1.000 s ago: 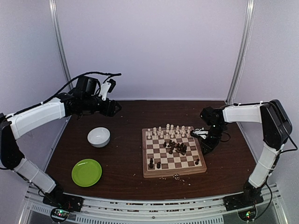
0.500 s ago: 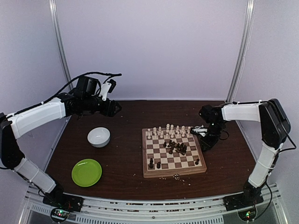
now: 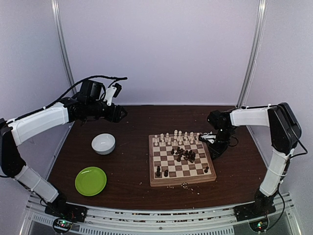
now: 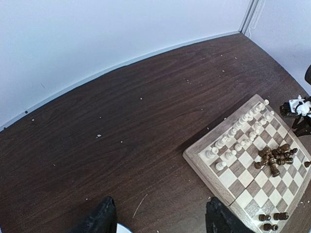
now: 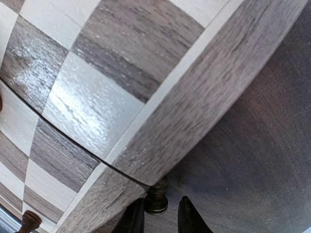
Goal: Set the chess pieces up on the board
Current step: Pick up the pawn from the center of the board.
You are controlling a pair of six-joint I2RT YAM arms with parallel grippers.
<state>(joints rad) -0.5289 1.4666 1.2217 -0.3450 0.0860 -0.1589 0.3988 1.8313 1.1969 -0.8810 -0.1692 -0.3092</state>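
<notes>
The board (image 3: 151,164) lies right of centre on the dark table. Cream chess pieces (image 3: 176,137) stand in its two far rows. Dark ones lie heaped mid-board (image 3: 185,155), and a few stand near the front (image 3: 162,172). My right gripper (image 3: 213,150) is down at the board's right edge. In the right wrist view a small dark piece (image 5: 156,198) lies on the table against the board's frame (image 5: 209,92), between my fingertips (image 5: 136,217). One finger touches it and the other stands off, so the right gripper (image 5: 159,218) is open. My left gripper (image 4: 160,221) hangs open and empty, high over the back left.
A white bowl (image 3: 103,143) and a round green plate (image 3: 91,180) sit left of the board. Pale crumbs (image 3: 186,185) lie at its front edge. Enclosure posts stand at the back corners.
The right gripper's jaws have stayed about as far open as before and it has edged slightly back along the board's side. The left arm has not moved.
</notes>
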